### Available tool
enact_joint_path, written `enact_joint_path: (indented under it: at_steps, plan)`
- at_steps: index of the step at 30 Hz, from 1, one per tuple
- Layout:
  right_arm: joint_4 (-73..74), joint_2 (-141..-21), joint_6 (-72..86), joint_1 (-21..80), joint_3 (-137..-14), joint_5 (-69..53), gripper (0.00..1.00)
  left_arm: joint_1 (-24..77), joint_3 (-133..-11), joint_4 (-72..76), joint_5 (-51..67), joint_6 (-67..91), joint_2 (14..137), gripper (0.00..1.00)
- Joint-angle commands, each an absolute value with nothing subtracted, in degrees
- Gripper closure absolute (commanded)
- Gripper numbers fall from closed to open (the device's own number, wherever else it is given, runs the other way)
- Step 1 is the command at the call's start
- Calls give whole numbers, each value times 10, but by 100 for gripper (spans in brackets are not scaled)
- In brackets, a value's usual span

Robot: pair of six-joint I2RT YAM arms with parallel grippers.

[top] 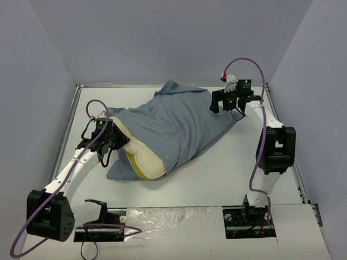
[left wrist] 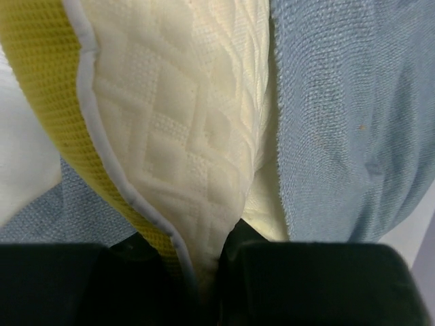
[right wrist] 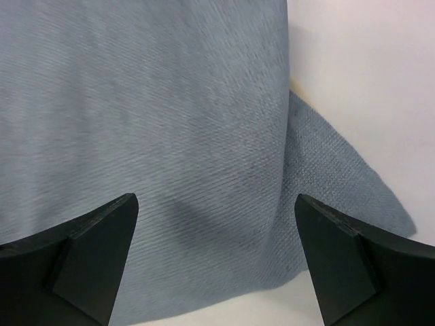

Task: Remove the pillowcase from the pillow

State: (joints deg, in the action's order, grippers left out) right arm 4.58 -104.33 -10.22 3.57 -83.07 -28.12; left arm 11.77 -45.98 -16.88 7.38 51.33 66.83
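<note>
The pillowcase (top: 176, 122) lies inside out across the table middle, its plain grey-blue side showing; no stripes show. The cream pillow (top: 145, 157) with yellow edge trim sticks out of its near left end. My left gripper (top: 111, 140) is shut on the middle of the pillow's exposed end; in the left wrist view the quilted cream cloth (left wrist: 197, 156) runs down between the black fingers (left wrist: 306, 285). My right gripper (top: 227, 102) is open and hovers at the pillowcase's far right edge. In the right wrist view the grey-blue pillowcase (right wrist: 163, 122) fills the space between the spread fingers (right wrist: 95, 251).
The white table (top: 244, 162) is walled by pale partitions on the left, back and right. A raised rim (top: 76, 108) runs along the table's left edge. The arm bases (top: 249, 216) sit on the near edge.
</note>
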Motion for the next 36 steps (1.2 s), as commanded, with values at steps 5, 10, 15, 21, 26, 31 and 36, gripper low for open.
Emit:
enact_joint_path:
  at_steps: [5,10,15,21,26,31,36]
  plan:
    - [33,-1164,-158,27,-883,-305,6,101,-487,-222,59,444,675,98]
    - [34,-1229,-158,3,-909,-379,37,98,-486,-220,61,441,673,98]
    - [33,-1217,-157,-33,-906,-427,100,90,-490,-224,58,435,671,98]
    - [28,-1121,-195,-50,-847,-396,100,51,-497,-225,69,430,664,98]
    - [-47,-1008,-188,-116,-770,-331,100,-29,-546,-243,84,411,651,98]
    - [-136,-907,-149,-222,-671,-295,100,-100,-598,-241,57,412,672,98]
    - [-160,-854,-162,-301,-621,-305,100,-145,-633,-212,82,434,707,98]
